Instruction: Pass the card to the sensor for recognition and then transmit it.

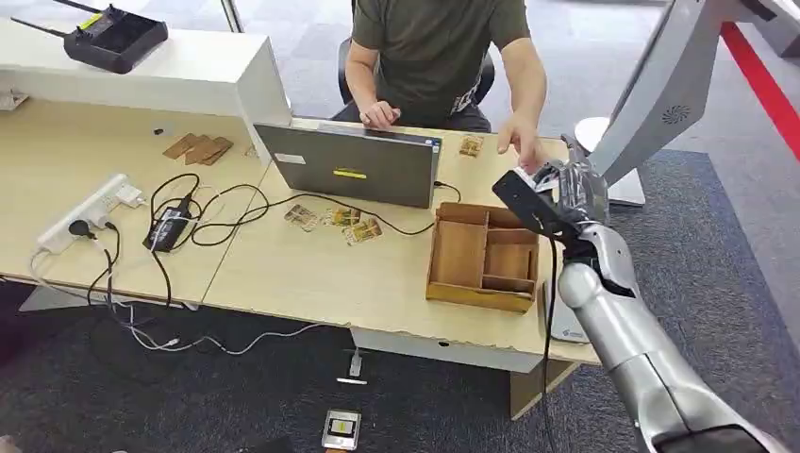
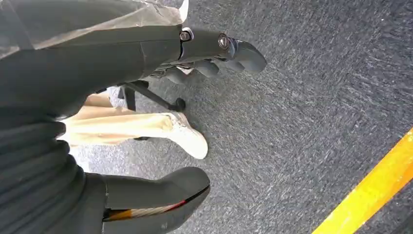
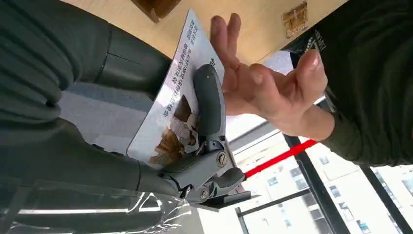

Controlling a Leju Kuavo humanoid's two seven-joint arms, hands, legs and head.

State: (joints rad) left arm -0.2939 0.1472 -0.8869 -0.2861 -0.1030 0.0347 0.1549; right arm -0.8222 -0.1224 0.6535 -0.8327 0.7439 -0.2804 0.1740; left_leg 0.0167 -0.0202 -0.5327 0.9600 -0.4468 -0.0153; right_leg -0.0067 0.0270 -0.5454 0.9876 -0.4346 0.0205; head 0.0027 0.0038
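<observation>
Right hand (image 3: 195,146) pinches card (image 3: 165,122) beside person's hand (image 3: 263,87).

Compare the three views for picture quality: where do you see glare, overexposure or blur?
Head view: evenly lit, fairly sharp, soft shadows under the laptop. Right wrist view: background blown out bright behind the person's hand; card print readable. Left wrist view: left hand close, dark; carpet grainy.

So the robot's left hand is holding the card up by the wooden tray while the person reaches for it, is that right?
Not quite: it is the right hand that holds the card, as the right wrist view shows. The left hand hangs over the carpet and holds nothing. The rest stands: the card is up beside the wooden tray, and the person's hand reaches for it.
</observation>
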